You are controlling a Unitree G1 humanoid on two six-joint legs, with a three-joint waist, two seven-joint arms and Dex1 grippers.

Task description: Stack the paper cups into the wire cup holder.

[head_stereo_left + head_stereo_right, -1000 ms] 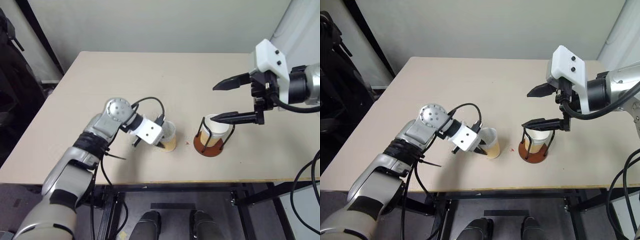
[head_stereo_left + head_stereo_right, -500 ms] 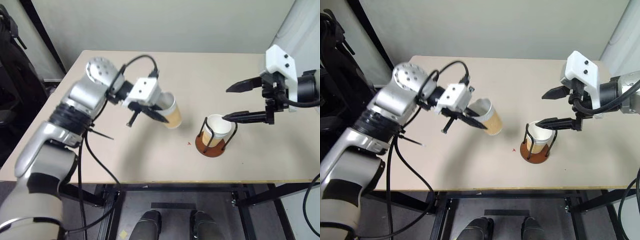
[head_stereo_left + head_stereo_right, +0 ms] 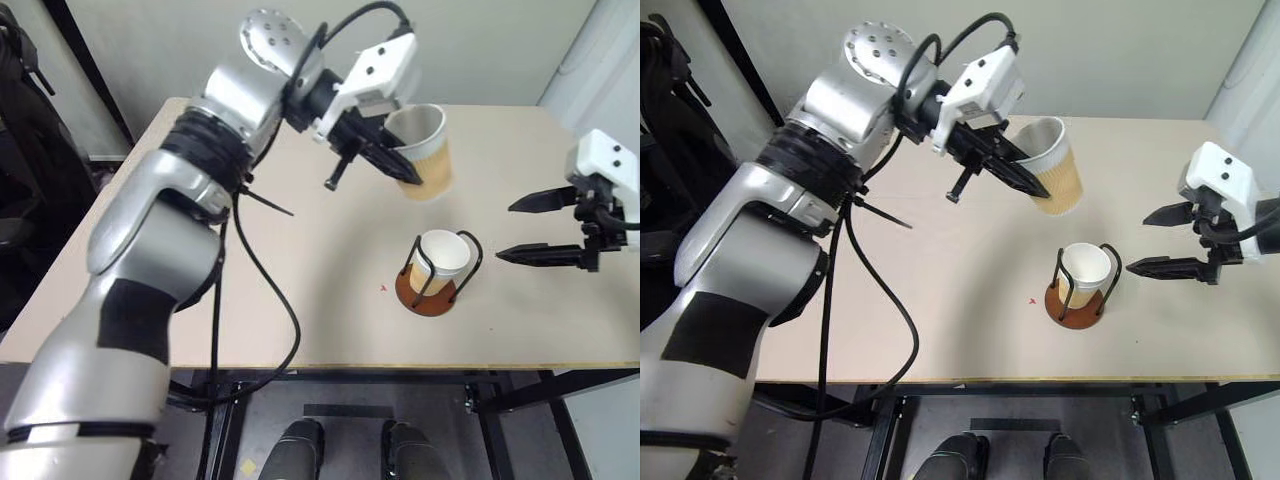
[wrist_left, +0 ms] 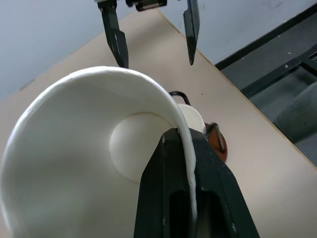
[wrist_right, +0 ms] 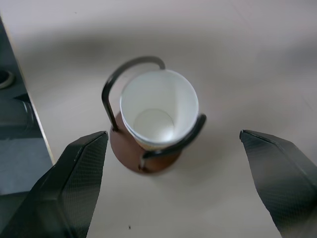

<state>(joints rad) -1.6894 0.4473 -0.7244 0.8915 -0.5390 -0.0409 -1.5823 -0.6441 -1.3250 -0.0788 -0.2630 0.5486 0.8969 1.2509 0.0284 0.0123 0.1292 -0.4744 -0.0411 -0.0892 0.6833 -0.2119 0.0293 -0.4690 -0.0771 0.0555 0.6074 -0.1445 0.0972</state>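
Left eye view: our left tool [image 3: 400, 165] pinches a paper cup's [image 3: 422, 150] rim, holding it aloft, above and just behind the wire cup holder [image 3: 432, 275] for stacking; the right tool [image 3: 530, 228] gapes empty, right of the holder's seated cup [image 3: 440, 255] on the desk [image 3: 300, 300].

1. We see a matt paper cup [image 3: 422, 150], white inside, tan and faintly ribbed outside, at upper centre.
2. A second paper cup [image 3: 441, 256] near centre right looks the same.
3. The wire cup holder [image 3: 423, 293] has thin black wire loops and a smooth reddish-brown base.
4. The table [image 3: 300, 290] looks smooth, matt, pale beige.
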